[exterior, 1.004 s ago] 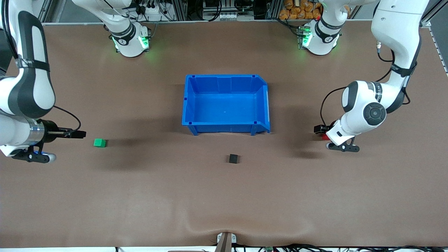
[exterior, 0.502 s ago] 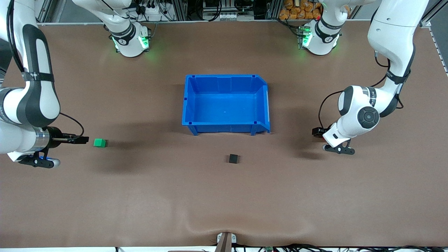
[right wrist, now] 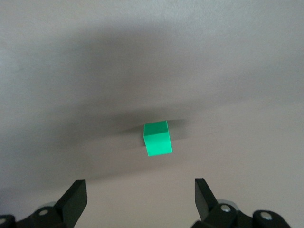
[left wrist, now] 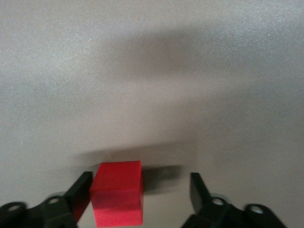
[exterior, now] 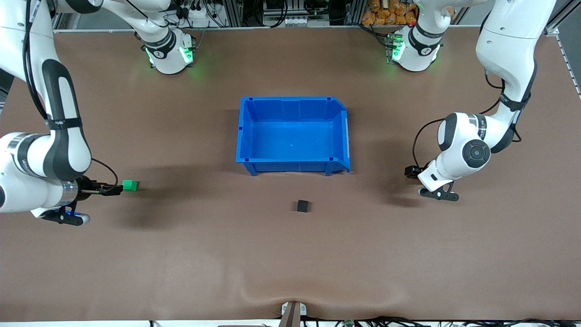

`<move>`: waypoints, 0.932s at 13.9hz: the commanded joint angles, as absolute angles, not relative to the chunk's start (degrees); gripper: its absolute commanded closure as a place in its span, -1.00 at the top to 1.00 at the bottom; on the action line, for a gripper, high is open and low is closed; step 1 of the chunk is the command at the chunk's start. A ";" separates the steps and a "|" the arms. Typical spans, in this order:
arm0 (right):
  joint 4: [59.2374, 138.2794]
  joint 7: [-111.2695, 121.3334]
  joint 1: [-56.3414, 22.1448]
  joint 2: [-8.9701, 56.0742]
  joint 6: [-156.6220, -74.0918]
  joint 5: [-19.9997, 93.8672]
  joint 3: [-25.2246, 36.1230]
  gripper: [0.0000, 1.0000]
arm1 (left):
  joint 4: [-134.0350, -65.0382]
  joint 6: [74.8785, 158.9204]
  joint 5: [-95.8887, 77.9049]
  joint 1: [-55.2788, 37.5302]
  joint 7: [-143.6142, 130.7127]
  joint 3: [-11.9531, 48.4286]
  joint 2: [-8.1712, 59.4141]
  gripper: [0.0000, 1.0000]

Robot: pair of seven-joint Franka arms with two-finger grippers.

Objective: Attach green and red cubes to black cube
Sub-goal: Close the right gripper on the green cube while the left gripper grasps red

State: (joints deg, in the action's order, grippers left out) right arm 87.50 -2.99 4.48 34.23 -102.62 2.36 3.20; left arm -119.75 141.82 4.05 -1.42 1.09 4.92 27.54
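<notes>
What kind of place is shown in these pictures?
Probably a robotics lab workbench. Two arms' bases are bolted along a brown mat-covered table, with aluminium framing and cables at its edge. Only a blue bin and small cubes lie on it.

A robotics lab: two arm bases point(exterior: 169, 54) bolted to a brown table point(exterior: 181, 254), cabling along its edge.

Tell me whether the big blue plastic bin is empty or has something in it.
Empty: the front view shows only the bare floor of the blue plastic bin; the small black cube lies outside it.
</notes>
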 commanded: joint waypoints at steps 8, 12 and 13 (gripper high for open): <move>88.06 -1.94 5.45 39.63 -106.52 1.76 2.72 1.00 | -118.39 142.21 6.59 -0.79 -1.48 5.10 27.07 -1.00; 92.09 1.57 5.98 40.43 -113.53 1.58 2.72 0.90 | -114.97 138.88 6.07 -1.32 -12.18 6.32 26.63 -1.00; 92.89 2.02 5.98 40.43 -114.86 1.58 2.72 0.82 | -113.48 136.61 6.06 -1.32 -14.57 7.11 26.63 -1.00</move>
State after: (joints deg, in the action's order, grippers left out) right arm 90.50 0.25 5.14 40.75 -111.94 2.06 3.25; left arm -115.72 140.56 6.04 -1.23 -9.69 5.83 27.44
